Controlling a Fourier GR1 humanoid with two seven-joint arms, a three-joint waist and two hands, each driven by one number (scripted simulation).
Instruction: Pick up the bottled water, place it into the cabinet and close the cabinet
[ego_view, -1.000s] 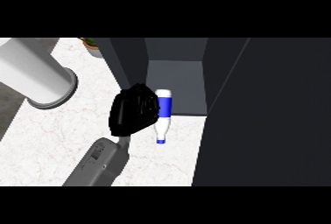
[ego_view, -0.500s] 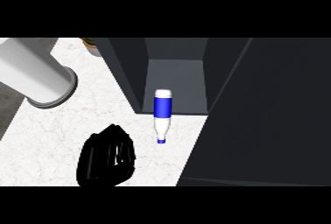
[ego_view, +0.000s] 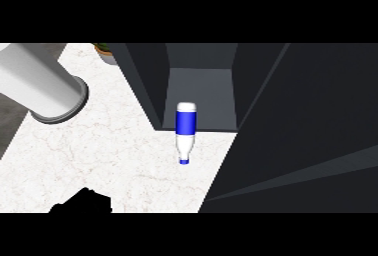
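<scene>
— Lying on its side near the middle of the frame, the blue-labelled white plastic water bottle (ego_view: 185, 131) is straddling the front edge of the dark grey open cabinet (ego_view: 199, 85), base end just inside the opening and blue cap end pointing down-frame onto the white marbled table (ego_view: 88, 155). Is anything holding it?

— Nothing is touching it. A black hand (ego_view: 83, 202) is showing only as a dark shape at the lower left edge, well apart from the bottle; I cannot tell which hand it is, nor whether its fingers are spread or curled.

— So what is worrying you?

— The bottle is looking only half in. I judge that swinging the dark door panel (ego_view: 310, 135), at the right of the frame, could catch the protruding neck, jamming the door or knocking the bottle out. Being round and lying flat, it could also be rolling sideways.

— And the big white cylinder (ego_view: 40, 85) at upper left?

— Standing well clear; I am expecting no trouble there.
</scene>
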